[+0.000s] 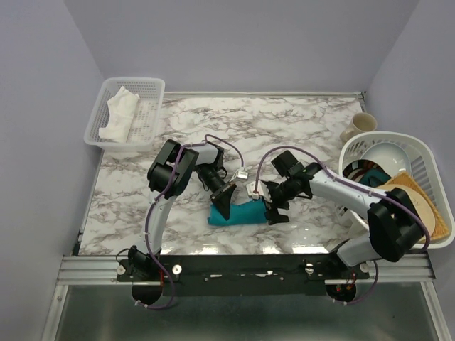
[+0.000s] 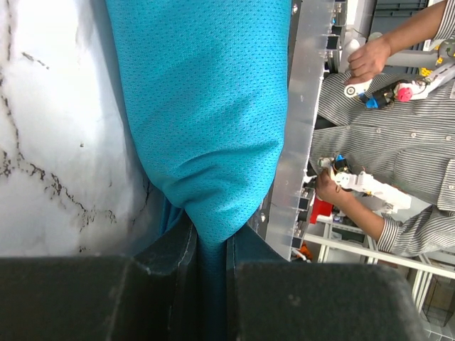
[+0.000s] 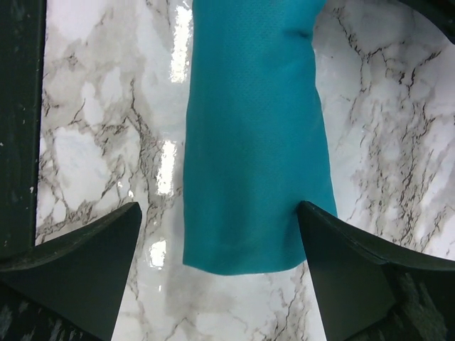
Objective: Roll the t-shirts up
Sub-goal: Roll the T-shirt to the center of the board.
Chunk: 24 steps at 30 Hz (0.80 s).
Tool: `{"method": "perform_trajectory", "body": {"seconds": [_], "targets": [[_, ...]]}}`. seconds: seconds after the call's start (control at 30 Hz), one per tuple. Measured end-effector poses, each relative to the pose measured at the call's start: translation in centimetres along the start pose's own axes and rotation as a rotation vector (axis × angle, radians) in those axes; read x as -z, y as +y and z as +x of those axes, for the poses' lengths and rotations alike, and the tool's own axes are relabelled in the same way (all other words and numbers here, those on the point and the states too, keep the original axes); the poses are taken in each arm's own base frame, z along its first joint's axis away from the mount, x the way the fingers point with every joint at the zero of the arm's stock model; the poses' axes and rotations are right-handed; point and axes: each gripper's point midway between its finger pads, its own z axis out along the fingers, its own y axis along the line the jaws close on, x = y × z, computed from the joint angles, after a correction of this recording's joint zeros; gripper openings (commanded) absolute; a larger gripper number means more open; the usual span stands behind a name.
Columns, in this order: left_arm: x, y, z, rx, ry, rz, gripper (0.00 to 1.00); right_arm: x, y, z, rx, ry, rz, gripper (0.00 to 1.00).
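Observation:
A teal-blue t-shirt (image 1: 242, 213), rolled into a short bundle, lies on the marble table (image 1: 284, 128) near its front edge. My left gripper (image 1: 223, 204) is shut on the bundle's left end; in the left wrist view the fabric (image 2: 206, 106) is pinched between the jaws. My right gripper (image 1: 274, 210) is open at the bundle's right end. In the right wrist view the shirt (image 3: 252, 135) lies flat between the spread fingers (image 3: 85, 263), and its end edge is free.
A white basket (image 1: 128, 112) with a white cloth (image 1: 117, 114) stands at the back left. A white dish rack (image 1: 398, 185) with plates and a dark round dish sits at the right, with a cream mug (image 1: 359, 126) behind it. The metal table rail (image 2: 302, 121) runs beside the shirt.

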Motion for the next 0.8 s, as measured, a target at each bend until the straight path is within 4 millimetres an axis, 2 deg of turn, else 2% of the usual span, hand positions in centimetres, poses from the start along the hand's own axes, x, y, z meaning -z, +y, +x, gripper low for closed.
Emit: {"method": "perform_trajectory", "body": {"seconds": [0.17, 0.4, 0.7, 0.73, 0.8], "targets": [[0.0, 0.0, 0.0, 0.0, 0.0, -0.001, 0.11, -0.9, -0.9, -0.2, -0.009, 0.008, 0.0, 1.0], [0.0, 0.0, 0.0, 0.002, 0.0, -0.002, 0.11, 0.4, -2.0, -1.8, 0.07, -0.031, 0.069, 1.0], [0.1, 0.1, -0.1, 0.01, -0.005, -0.006, 0.11, -2.3, -0.4, 0.1, 0.031, 0.01, -0.084, 1.0], [0.1, 0.1, -0.1, 0.011, -0.005, -0.006, 0.11, -2.6, -0.1, 0.2, 0.028, 0.016, -0.097, 0.98], [0.2, 0.2, -0.1, 0.011, -0.006, -0.007, 0.11, -3.0, 0.1, 0.3, 0.026, 0.025, -0.11, 0.88]]}}
